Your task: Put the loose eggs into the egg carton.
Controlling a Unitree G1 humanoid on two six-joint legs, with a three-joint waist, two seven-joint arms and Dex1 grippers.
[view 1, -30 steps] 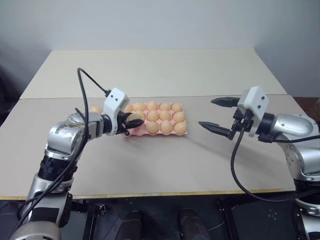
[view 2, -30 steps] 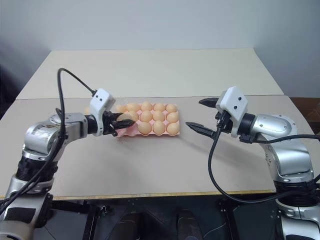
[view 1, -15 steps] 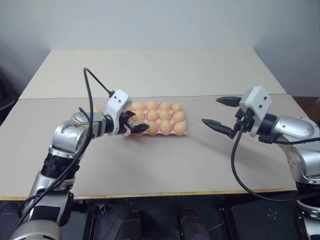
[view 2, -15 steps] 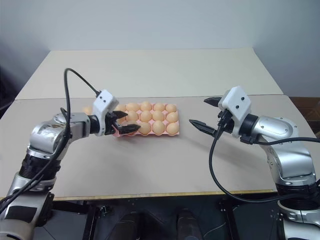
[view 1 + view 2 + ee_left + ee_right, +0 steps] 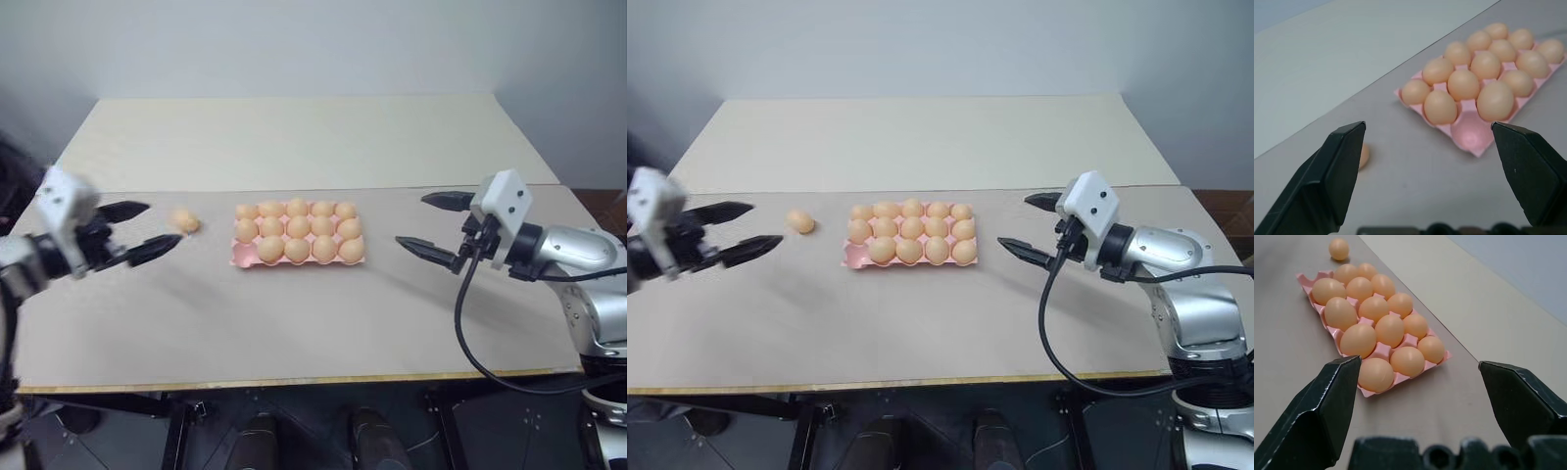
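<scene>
While one loose egg (image 5: pixel 184 222) lies near the gaping left pincer (image 5: pixel 137 230); carton (image 5: pixel 242 257) beyond

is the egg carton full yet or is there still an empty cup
Not full. The egg carton has one empty corner cup, on the robot's near left; one loose egg lies on the table beside it.

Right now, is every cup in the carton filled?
No. The left wrist view shows one corner cup of the egg carton still bare pink, and one loose egg lies on the table beside it.
</scene>
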